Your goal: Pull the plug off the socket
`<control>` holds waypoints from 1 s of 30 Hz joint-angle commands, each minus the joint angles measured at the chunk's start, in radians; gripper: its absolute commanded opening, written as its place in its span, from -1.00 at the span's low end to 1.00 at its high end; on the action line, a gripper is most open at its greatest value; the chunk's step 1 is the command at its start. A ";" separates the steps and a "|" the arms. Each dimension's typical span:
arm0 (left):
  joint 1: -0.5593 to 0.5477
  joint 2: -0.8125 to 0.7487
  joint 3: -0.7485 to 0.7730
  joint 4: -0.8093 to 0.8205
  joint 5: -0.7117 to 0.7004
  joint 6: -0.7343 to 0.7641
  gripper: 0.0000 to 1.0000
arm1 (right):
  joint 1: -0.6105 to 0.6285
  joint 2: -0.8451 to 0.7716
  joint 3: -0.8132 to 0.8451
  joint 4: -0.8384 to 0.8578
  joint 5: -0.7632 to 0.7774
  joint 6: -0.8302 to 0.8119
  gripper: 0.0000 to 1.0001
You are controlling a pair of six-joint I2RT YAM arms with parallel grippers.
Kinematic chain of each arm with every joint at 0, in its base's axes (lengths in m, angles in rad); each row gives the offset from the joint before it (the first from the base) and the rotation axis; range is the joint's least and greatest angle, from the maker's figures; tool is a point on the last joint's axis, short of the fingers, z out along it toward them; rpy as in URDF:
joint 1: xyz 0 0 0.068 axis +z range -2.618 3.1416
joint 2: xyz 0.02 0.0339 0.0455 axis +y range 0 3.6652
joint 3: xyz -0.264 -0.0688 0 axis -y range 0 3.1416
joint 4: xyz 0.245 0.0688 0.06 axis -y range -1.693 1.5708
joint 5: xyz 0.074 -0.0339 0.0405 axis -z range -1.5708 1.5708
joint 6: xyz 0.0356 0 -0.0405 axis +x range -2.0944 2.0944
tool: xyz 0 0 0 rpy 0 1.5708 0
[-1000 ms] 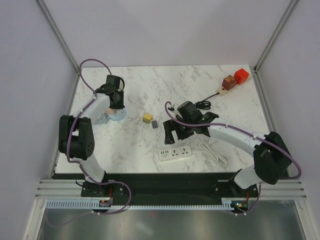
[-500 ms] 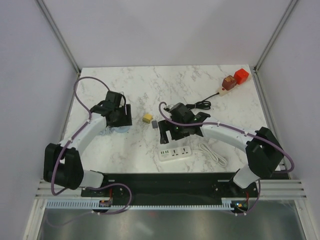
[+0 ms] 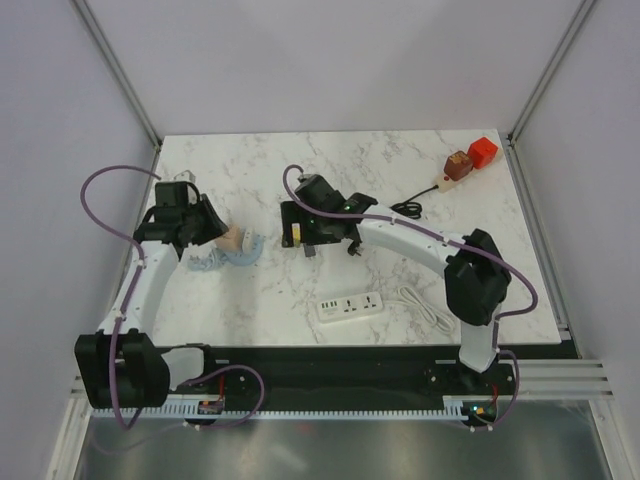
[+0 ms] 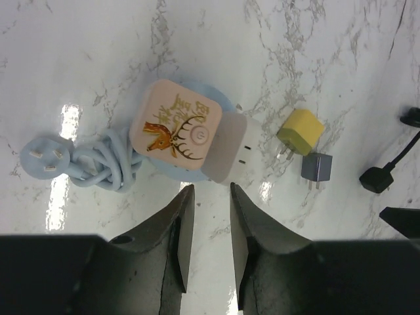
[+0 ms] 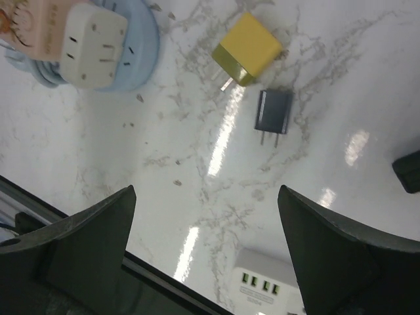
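Note:
A pink square plug (image 4: 174, 128) with a deer print lies on a light blue round socket (image 4: 172, 172). A white plug (image 4: 233, 147) sits beside the pink one on the socket. My left gripper (image 4: 210, 190) hovers just short of the plugs, its jaws a narrow gap apart with nothing between them. In the top view the left gripper (image 3: 212, 228) is just left of the socket (image 3: 232, 240). My right gripper (image 5: 205, 193) is wide open and empty above bare marble. The white plug (image 5: 95, 46) is at that view's upper left. In the top view the right gripper (image 3: 298, 232) is right of the socket.
A yellow charger (image 4: 300, 131) and a grey charger (image 4: 316, 167) lie loose to the right of the socket. A coiled blue cord (image 4: 98, 161) lies to its left. A white power strip (image 3: 350, 305) lies near the front edge. A black cable (image 3: 405, 210) and red and brown blocks (image 3: 470, 157) are at the back right.
My left gripper has pulled back to the left off the socket, which now shows uncovered. My right arm has swung left and further from the front, from the power strip to the loose chargers.

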 commanded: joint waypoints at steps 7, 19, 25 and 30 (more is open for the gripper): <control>0.119 0.067 -0.039 0.164 0.158 -0.077 -0.42 | 0.118 0.279 0.390 -0.036 0.191 0.241 0.84; 0.179 0.167 -0.060 0.215 0.276 -0.076 -0.62 | 0.167 0.523 0.697 -0.061 0.317 0.307 0.29; 0.183 0.179 -0.091 0.213 0.276 -0.066 -0.67 | 0.169 0.581 0.738 -0.062 0.323 0.321 0.18; 0.183 0.195 -0.109 0.212 0.265 -0.066 -0.75 | 0.170 0.629 0.775 -0.059 0.304 0.321 0.02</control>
